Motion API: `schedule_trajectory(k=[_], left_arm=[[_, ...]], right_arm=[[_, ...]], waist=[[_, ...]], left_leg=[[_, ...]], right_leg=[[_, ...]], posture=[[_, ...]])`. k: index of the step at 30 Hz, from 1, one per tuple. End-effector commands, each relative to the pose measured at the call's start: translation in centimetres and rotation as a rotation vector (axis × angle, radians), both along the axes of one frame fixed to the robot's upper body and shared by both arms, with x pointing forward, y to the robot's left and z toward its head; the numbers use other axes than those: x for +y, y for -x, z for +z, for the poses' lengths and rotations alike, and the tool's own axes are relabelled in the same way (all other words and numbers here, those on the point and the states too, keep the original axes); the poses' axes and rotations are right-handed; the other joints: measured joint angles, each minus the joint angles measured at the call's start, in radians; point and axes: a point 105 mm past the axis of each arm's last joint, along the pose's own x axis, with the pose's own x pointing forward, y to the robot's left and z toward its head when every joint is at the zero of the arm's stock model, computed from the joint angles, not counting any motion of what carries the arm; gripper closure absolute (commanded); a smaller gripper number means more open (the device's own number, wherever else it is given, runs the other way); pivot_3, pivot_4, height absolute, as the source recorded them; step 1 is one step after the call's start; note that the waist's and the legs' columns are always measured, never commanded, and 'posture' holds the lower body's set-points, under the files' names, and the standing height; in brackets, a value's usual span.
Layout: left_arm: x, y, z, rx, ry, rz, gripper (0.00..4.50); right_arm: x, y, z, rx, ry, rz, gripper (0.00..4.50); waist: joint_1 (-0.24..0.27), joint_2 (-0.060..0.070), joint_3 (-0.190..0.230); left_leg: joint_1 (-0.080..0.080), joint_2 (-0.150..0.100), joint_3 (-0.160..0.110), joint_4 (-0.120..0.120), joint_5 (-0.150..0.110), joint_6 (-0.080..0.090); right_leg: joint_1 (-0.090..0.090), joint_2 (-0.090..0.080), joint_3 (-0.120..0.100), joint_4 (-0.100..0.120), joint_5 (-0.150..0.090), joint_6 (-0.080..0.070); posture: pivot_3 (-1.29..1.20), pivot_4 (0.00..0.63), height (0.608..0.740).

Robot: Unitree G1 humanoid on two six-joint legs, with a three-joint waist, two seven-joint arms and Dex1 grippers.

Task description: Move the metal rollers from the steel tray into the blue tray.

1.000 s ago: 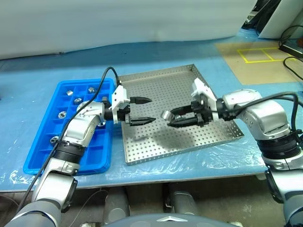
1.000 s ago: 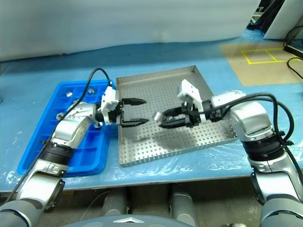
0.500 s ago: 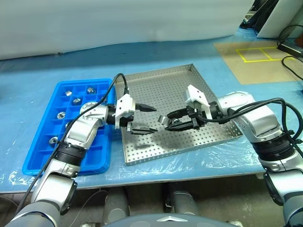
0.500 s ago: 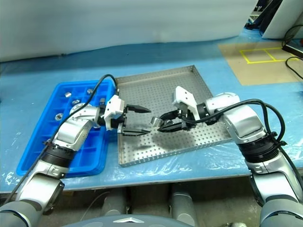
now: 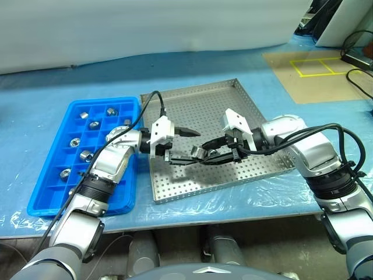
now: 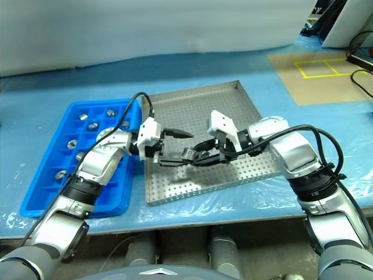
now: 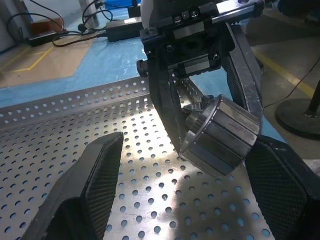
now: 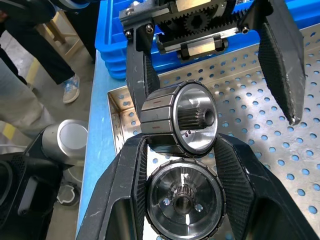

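The large square steel tray [image 5: 221, 175] with its perforated floor sits at the centre of the blue-covered table, and the bright blue plastic tray [image 5: 52, 192] with a grid of square compartments lies just beside it at nine o'clock.

Over the steel tray the two grippers meet tip to tip. The right gripper [image 5: 204, 156], reaching in from three o'clock, has its two black fingers clamped on a shiny silver-grey metal roller [image 5: 199, 153] — a ribbed cylinder with a centre hole, held clear of the tray floor. In the right wrist view two such cylinders sit one above the other: the held roller [image 8: 178, 117] lower down between the right gripper's pads and a second, separate one above it between the left gripper's fingers.

The left gripper [image 5: 187, 147], coming from nine o'clock, has its jaws spread wide, one finger above and one below the second roller. In the left wrist view its fingers [image 7: 92, 172] flank the roller [image 7: 222, 135] with a gap only on the left side, the right finger right up against it.

More small silver-grey rollers [image 5: 85, 155] already sit in single compartments of the blue tray, mostly toward its eleven o'clock end.
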Motion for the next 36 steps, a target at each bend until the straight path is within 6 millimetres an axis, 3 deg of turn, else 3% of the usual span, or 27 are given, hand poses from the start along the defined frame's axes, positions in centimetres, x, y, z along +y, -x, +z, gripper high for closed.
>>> schedule_trajectory(k=[1, 7, 13, 21, 36], left_arm=[[-0.4, 0.2, 0.5, -0.034, 0.002, -0.022, 0.61], [-0.5, 0.2, 0.3, -0.026, 0.002, -0.028, 0.61], [-0.5, -0.6, 1.7, -0.032, 0.075, 0.022, 0.61], [-0.1, -0.4, 2.1, -0.027, 0.084, 0.021, 3.06], [0.0, -1.1, 2.4, -0.016, 0.115, 0.079, 3.06]], right_arm=[[0.8, -0.1, 1.6, -0.065, -0.022, 0.032, 2.84], [0.9, -0.3, 1.5, -0.068, -0.017, 0.031, 2.84], [0.8, -0.4, 1.3, -0.068, -0.009, 0.02, 2.84], [0.5, -1.0, 0.8, -0.073, -0.001, 0.0, 2.84], [0.4, -1.0, -0.2, -0.088, 0.033, 0.008, 2.84]], waist=[[-0.001, 0.0, 0.0], [0.001, 0.0, 0.0], [0.001, 0.0, 0.0], [0.0, 0.0, 0.0], [0.001, 0.0, 0.0]], left_leg=[[0.0, 0.0, 0.0, 0.0, 0.0, 0.0], [0.0, 0.0, 0.0, 0.0, 0.0, 0.0], [0.0, 0.0, 0.0, 0.0, 0.0, 0.0], [0.0, 0.0, 0.0, 0.0, 0.0, 0.0], [0.0, 0.0, 0.0, 0.0, 0.0, 0.0]], right_leg=[[0.0, 0.0, 0.0, 0.0, 0.0, 0.0], [0.0, 0.0, 0.0, 0.0, 0.0, 0.0], [0.0, 0.0, 0.0, 0.0, 0.0, 0.0], [0.0, 0.0, 0.0, 0.0, 0.0, 0.0], [0.0, 0.0, 0.0, 0.0, 0.0, 0.0]], posture=[[-0.21, 0.15, 0.74], [-0.21, 0.15, 0.74], [-0.21, 0.15, 0.74], [-0.2, 0.15, 0.74], [-0.19, 0.15, 0.74]])
